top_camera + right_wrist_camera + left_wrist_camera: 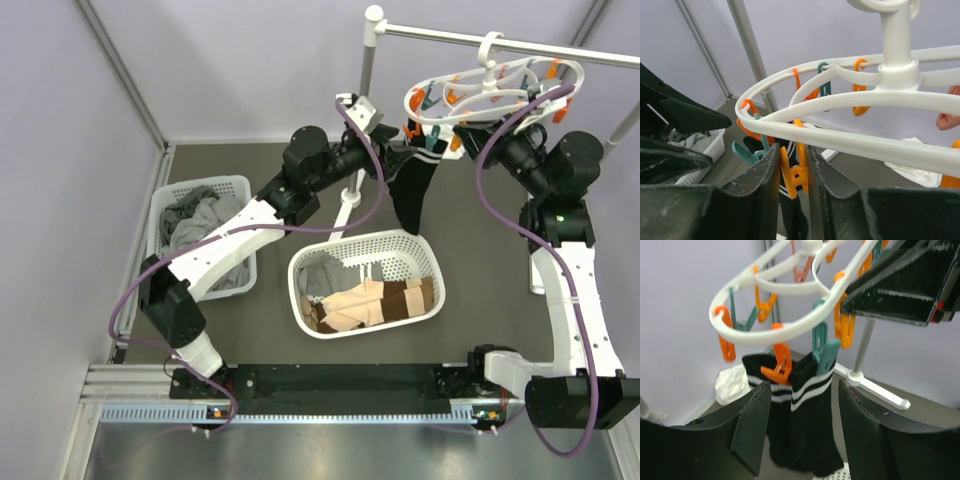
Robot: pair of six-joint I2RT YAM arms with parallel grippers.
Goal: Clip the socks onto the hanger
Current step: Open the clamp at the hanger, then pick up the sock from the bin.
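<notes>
Top external view: two baskets sat on the dark floor and a drying frame hung above them.
Left basket (pixel 200 185): white with little holes; it held a heap of grey clothes (pixel 195 220).
Middle basket (pixel 395 245): white with little holes; it held tan socks (pixel 365 300) with dark brown bands and a grey sock (pixel 322 280).
Hanger (pixel 760 335): a white ring frame that hung by its hook from a white rail (pixel 470 40), up on the right.
Black sock (pixel 410 195): it hung down from the near-left edge of the hanger, above the middle basket.
Sock pegs (pixel 780 367): one orange and one teal bit the striped black top edge.
Left gripper (pixel 802 390): its two fingers stood wide apart with nothing between them; the black sock hung just behind the gap.
Right gripper (pixel 791 150): its fingers were pressed close together, pinching an orange peg (pixel 792 172) that hung under the hanger ring.
White cloth (pixel 732 382): a small lump on the floor behind the black sock.
Count of baskets: two.
Count of arms: two.
Count of tan socks: two, lying side by side.
Count of grey socks: one lump showed; I could not tell if more lay in it.
Count of black socks: two striped tops showed at the pegs; I could not tell if that was one sock or two.
Count of pegs: many, orange and teal; too crowded to count.
</notes>
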